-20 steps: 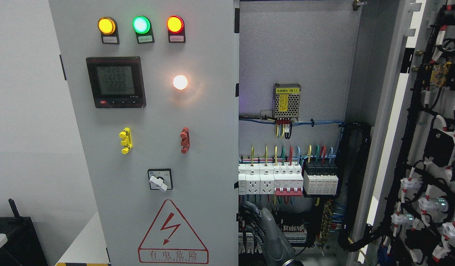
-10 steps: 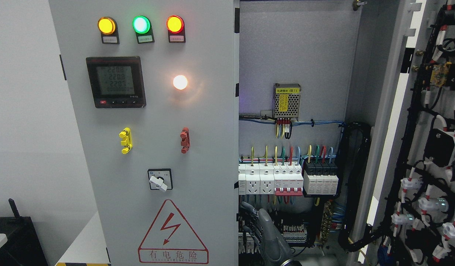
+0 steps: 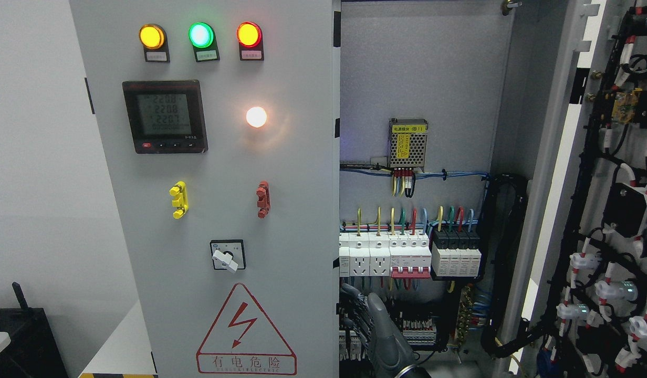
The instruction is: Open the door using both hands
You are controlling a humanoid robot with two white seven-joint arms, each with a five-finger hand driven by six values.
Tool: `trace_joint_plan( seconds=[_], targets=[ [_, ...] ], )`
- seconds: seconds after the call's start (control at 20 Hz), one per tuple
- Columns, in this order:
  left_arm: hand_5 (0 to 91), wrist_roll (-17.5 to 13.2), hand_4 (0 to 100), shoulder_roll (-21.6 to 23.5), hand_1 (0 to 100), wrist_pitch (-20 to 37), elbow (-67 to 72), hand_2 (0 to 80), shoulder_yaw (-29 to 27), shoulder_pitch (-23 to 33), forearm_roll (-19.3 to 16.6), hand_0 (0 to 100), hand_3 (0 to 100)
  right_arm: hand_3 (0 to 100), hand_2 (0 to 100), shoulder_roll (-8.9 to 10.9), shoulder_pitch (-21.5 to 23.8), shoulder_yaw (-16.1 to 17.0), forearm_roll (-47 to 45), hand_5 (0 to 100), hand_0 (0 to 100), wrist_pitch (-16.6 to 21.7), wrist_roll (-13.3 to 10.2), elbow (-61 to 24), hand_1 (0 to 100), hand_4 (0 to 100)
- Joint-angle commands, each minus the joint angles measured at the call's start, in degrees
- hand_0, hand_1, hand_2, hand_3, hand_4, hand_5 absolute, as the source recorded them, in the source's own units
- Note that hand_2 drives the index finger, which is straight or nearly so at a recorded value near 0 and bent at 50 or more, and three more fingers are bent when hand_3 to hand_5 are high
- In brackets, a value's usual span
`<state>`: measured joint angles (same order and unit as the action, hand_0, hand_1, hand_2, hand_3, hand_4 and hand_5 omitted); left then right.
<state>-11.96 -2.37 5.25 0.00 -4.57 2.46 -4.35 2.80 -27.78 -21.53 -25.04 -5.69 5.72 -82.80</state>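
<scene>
**One Door Swung Wide, One Left to Open**

The right-hand grey steel cabinet door [image 3: 607, 173], its inner face strung with black cable looms, stands swung wide at three o'clock, exposing white breakers [image 3: 407, 257] and coloured wiring. The left grey steel door [image 3: 218, 184], carrying amber, green and red indicator lamps [image 3: 200, 35], a black digital meter [image 3: 164, 116] and a red lightning warning triangle [image 3: 244, 331], remains shut at nine o'clock. A grey robotic hand [image 3: 378, 333] rises at six o'clock, just beside that door's free edge, seemingly placed to hook behind it; which arm it belongs to is unclear, and its finger posture cannot be told.
</scene>
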Motion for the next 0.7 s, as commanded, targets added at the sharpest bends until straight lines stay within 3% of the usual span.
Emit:
trace_joint_plan(
  seconds=[0.0,0.1,0.65],
  targets=[
    [0.0,0.01,4,0.0,0,0.03,0.44,0.0,0.0,0.0,0.04,0,0,0,0,0.18,-0.44,-0.18,-0.53,0,0,-0.11,0.61,0.27,0,0],
    [0.0,0.01,4,0.0,0,0.03,0.44,0.0,0.0,0.0,0.04,0,0,0,0,0.18,-0.44,-0.18,-0.53,0,0,-0.11,1.75,0.35,0,0],
    [0.0,0.01,4,0.0,0,0.03,0.44,0.0,0.0,0.0,0.04,0,0,0,0,1.41,-0.52,-0.18,-0.8,0,0,-0.11,3.07,1.67,0,0]
  ],
)
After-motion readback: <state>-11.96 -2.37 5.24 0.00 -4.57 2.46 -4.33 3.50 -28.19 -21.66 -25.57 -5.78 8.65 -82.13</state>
